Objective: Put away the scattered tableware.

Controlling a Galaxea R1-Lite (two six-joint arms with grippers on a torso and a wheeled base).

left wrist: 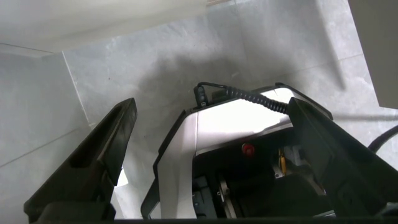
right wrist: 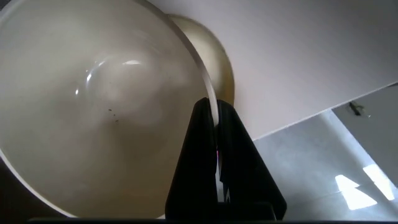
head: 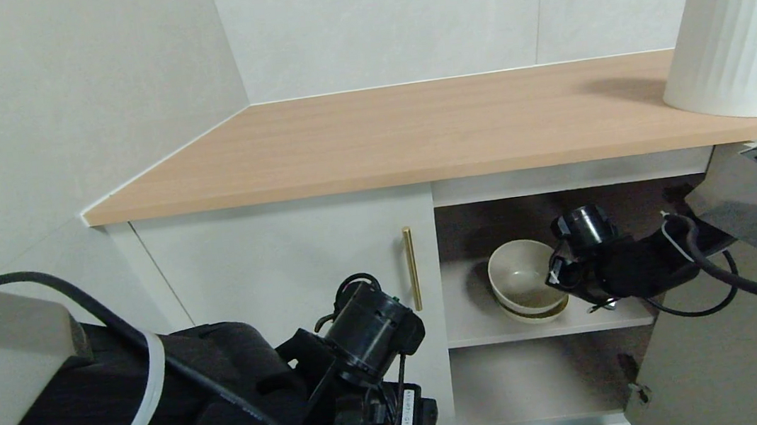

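Observation:
A beige bowl (head: 520, 279) is tilted inside the open cabinet, just above a second beige dish (head: 539, 312) that rests on the middle shelf (head: 477, 326). My right gripper (head: 561, 274) is shut on the bowl's right rim. In the right wrist view the fingers (right wrist: 211, 162) pinch the rim of the bowl (right wrist: 99, 106), with the lower dish (right wrist: 217, 59) behind it. My left gripper (left wrist: 211, 109) hangs low in front of the closed left door, open and holding nothing, facing the tiled floor.
The left cabinet door (head: 286, 273) is closed and has a brass handle (head: 411, 268). The right door (head: 723, 358) is swung open toward me. A wooden countertop (head: 412, 130) carries a white ribbed container (head: 739, 29) at the right. A lower shelf (head: 533, 380) lies beneath.

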